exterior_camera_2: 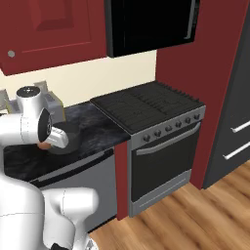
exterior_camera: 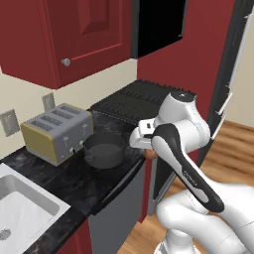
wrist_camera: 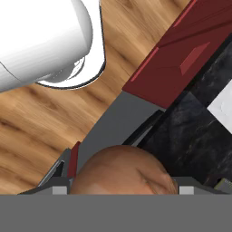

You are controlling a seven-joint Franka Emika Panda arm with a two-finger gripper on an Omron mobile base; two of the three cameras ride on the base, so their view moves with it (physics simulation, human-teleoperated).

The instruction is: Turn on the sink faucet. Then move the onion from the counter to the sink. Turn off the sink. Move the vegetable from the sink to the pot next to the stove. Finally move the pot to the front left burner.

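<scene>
My gripper (wrist_camera: 121, 191) is shut on the tan-orange onion (wrist_camera: 122, 172), which bulges between the two fingertips. From the left base view a sliver of the onion (exterior_camera: 150, 154) peeks out under the hand, above the counter's (exterior_camera: 74, 183) front edge, just right of the dark pot (exterior_camera: 104, 149). In the right base view the onion (exterior_camera_2: 45, 145) shows beside the pot (exterior_camera_2: 73, 137). The stove (exterior_camera: 134, 101) lies beyond the pot. A corner of the pale sink (exterior_camera: 20, 208) sits at the lower left. The sink faucet is out of view.
A grey four-slot toaster (exterior_camera: 57, 131) stands behind the pot against the wall. Red wall cabinets (exterior_camera: 74, 34) hang above. Below the hand are the grey dishwasher front (wrist_camera: 113, 131) and wooden floor (wrist_camera: 36, 127). The oven front (exterior_camera_2: 166, 156) carries several knobs.
</scene>
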